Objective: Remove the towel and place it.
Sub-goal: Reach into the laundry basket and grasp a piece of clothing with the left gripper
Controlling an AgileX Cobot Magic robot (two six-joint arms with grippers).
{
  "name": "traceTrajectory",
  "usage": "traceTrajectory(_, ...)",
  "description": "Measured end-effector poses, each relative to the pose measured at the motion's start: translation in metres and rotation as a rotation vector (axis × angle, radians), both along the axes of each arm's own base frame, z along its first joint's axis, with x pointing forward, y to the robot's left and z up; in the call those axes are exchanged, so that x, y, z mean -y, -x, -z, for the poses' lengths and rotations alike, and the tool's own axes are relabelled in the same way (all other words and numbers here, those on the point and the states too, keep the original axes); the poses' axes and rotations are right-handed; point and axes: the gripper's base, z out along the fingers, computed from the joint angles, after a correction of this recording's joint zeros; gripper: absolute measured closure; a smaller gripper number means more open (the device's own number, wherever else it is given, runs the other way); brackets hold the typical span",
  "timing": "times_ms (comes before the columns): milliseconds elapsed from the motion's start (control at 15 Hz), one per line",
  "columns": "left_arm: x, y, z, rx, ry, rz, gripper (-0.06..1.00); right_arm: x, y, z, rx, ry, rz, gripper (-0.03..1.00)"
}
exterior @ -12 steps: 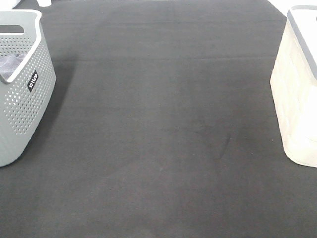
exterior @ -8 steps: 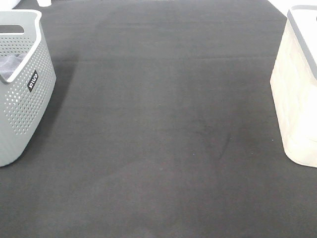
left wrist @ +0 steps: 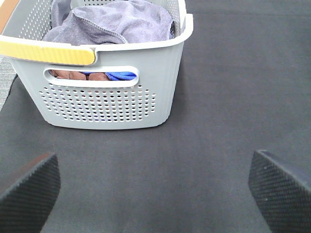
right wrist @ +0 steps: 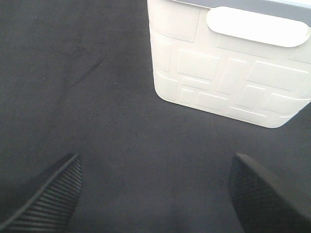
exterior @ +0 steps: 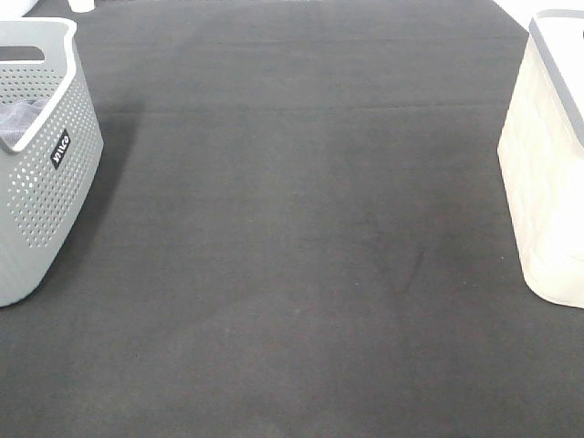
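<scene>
Left end effector (left wrist: pixel 155 189) released, pads (left wrist: pixel 29 191) spread wide, gripping nothing, hanging over dark table (left wrist: pixel 233 87). Straight ahead of it, near but apart: grey basket (left wrist: pixel 107 99) w/ perforated walls & yellow strip (left wrist: pixel 48 52) on near rim. Towel (left wrist: pixel 116 22) bunched inside basket on top of pile, stitched hem showing; well ahead of left end effector, not touching it. Below towel, seen thru handle slot: blue cloth (left wrist: pixel 119 75) & brown cloth (left wrist: pixel 68 74). Right end effector (right wrist: pixel 155 194) likewise released, pads wide, over bare table. White bin (right wrist: pixel 223 73) ahead of it, a bit off to one side, apart. High view: basket & bin at opposite table edges, well apart.
</scene>
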Motion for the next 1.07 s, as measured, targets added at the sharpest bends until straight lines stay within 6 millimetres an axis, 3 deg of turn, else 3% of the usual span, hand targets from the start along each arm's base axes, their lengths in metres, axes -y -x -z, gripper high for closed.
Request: traceTrajectory(1067, 0.0, 0.0, 0.0, 0.001, -0.065, 0.033, -0.04, 0.0, 0.0, 0.0, 0.0, 0.0, 0.0, 0.21)
